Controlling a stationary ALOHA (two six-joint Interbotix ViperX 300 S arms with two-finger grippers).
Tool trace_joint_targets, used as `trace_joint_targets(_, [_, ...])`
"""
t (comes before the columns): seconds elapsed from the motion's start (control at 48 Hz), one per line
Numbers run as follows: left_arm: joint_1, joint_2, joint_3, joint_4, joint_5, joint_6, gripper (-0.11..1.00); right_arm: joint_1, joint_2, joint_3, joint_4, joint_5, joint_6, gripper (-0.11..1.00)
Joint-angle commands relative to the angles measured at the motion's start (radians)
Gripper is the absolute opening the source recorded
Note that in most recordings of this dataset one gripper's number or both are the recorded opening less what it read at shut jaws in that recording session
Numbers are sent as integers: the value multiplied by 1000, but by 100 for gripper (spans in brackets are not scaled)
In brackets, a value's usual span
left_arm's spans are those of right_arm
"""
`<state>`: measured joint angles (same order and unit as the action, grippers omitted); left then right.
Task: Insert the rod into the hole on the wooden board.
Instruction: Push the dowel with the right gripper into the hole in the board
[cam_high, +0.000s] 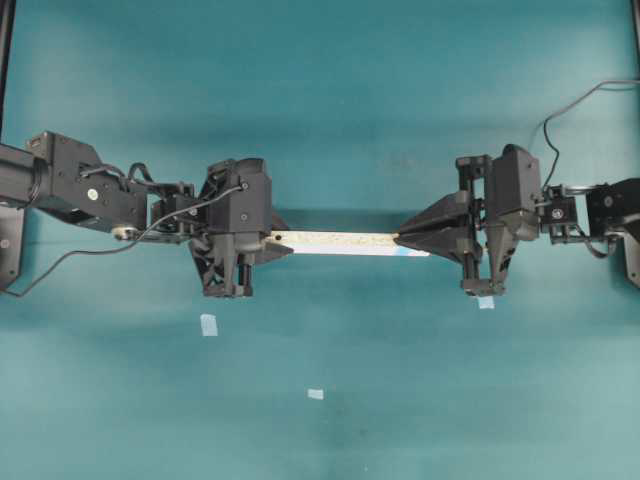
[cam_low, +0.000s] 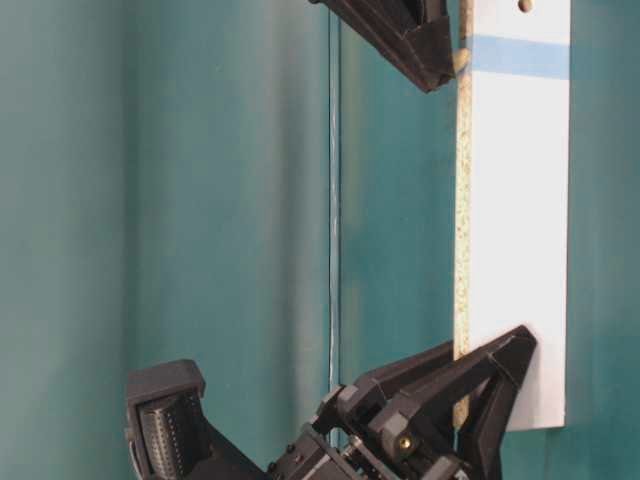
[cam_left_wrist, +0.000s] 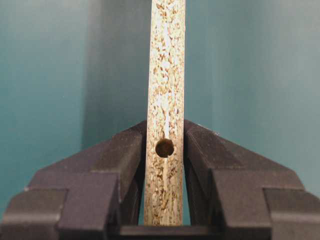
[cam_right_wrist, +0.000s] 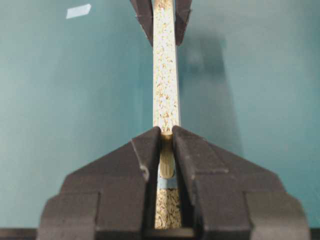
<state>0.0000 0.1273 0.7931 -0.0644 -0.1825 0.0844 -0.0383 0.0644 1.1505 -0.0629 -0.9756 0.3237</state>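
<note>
- The board (cam_high: 340, 243) stands on the teal bench (cam_high: 330, 90), held on edge between the two arms, its speckled narrow edge facing up in the overhead view.
- The left claw (cam_high: 282, 243) is clenched on the plain end of the board; in the left wrist view both fingers (cam_left_wrist: 125, 155) press on the board's faces, and a dark hole (cam_left_wrist: 164, 147) in the speckled edge sits just between them.
- The right claw (cam_high: 400, 241) is at the other end of the board, the end with the blue mark (cam_low: 520, 56).
- The rod (cam_right_wrist: 166, 162), cream-white, stands between the right claw's fingers (cam_right_wrist: 145, 155), which are clenched on it; its far end touches the board's edge just before the blue mark (cam_right_wrist: 166, 184).
- The view here is narrow, so I cannot say whether the rod's tip sits inside the hole or only on the edge; the hole itself is hidden by the rod and the fingers.
- In the table-level view another round hole (cam_low: 525, 6) shows on the white face of the board, beyond the blue mark.
- Three pale tape squares (cam_high: 209, 324) lie on the bench, well apart from the board.
</note>
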Motion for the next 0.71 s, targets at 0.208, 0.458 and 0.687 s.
trace_joint_targets(0.208, [-5, -14, -6, 2, 6, -2, 32, 6, -35, 11, 26, 23, 8, 11])
trace_joint_targets(0.458, [-5, -14, -8, 3, 8, -2, 32, 11, -69, 29, 26, 74, 8, 11])
trace_joint_targets(0.687, [-5, -14, -9, 2, 8, -2, 32, 17, -87, 48, 26, 97, 6, 11])
